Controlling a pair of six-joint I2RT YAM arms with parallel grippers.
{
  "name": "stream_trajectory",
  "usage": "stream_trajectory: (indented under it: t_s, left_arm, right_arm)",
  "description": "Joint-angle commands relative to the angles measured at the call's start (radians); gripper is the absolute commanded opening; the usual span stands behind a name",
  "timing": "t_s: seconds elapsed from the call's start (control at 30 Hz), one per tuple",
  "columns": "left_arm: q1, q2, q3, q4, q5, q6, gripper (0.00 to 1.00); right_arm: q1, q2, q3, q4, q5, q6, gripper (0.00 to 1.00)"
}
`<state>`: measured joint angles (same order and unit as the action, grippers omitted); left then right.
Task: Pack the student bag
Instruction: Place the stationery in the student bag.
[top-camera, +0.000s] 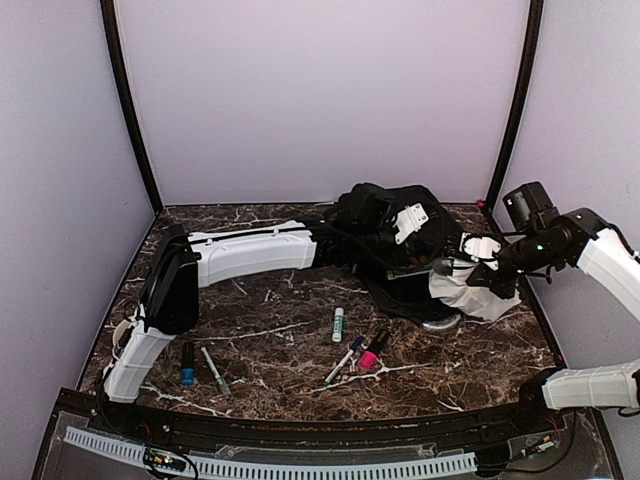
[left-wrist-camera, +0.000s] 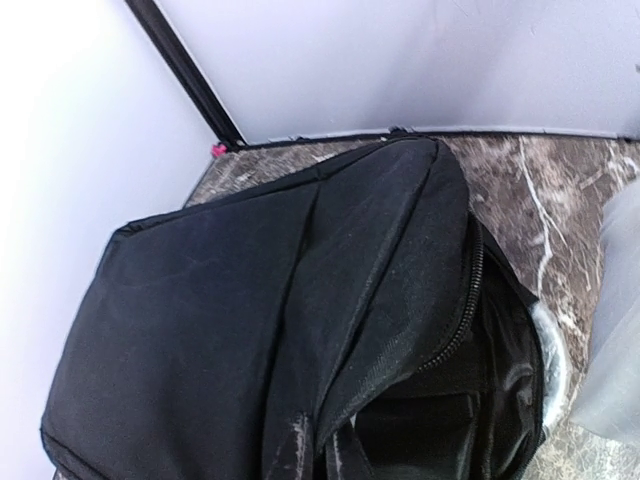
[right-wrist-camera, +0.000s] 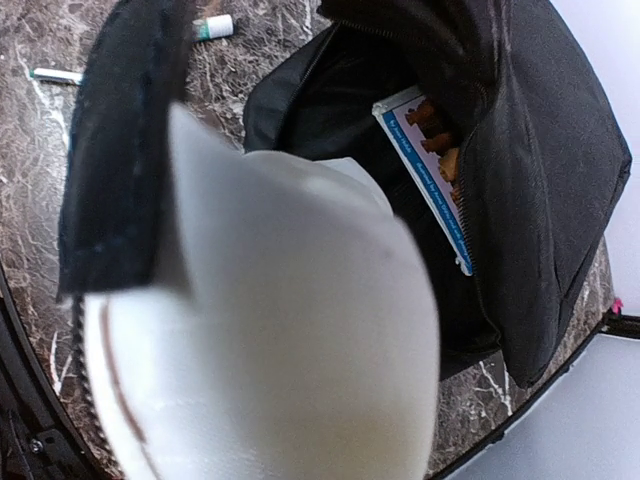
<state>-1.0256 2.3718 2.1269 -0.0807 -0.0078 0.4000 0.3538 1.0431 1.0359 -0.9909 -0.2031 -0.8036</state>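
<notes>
Right wrist view: the white pouch (right-wrist-camera: 280, 330) is out of focus, runs past the bottom edge and hides all but one finger of the right claw (top-camera: 490, 272). The student bag (right-wrist-camera: 540, 150) overlaps the book (right-wrist-camera: 425, 150), and the book's print is illegible.

Left wrist view: the bottom edge cuts the bag off.

Top view: the small items (top-camera: 345, 362) on the surface (top-camera: 280, 340) are clear enough to make out as markers, pens and a glue stick.

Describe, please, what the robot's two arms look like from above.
Both the left arm and the right arm have smooth white shells joined by black joints. A thin black cable runs along the left arm's shell. The right wrist carries a boxy black camera and tiny green lights.
</notes>
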Motion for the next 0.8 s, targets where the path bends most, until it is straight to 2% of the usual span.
stream_trajectory:
  t_s: [0.0, 0.33, 0.57, 0.7, 0.77]
  left_arm:
    - [0.011, -0.116, 0.071, 0.033, 0.071, -0.057, 0.00]
    - [0.040, -0.155, 0.113, 0.012, 0.133, -0.137, 0.00]
    - [0.047, -0.190, 0.118, 0.008, 0.155, -0.153, 0.00]
    - [0.048, -0.207, 0.126, 0.000, 0.152, -0.151, 0.00]
    - [0.050, -0.218, 0.127, -0.009, 0.148, -0.146, 0.00]
  right_arm:
    - [0.059, 0.006, 0.025, 0.136, 0.094, 0.004, 0.00]
    - [0.248, 0.121, 0.024, 0.371, 0.301, -0.099, 0.00]
    - [0.288, 0.203, 0.003, 0.576, 0.407, -0.200, 0.00]
    - [0.293, 0.240, -0.006, 0.623, 0.422, -0.252, 0.00]
    - [0.295, 0.249, -0.004, 0.593, 0.405, -0.261, 0.00]
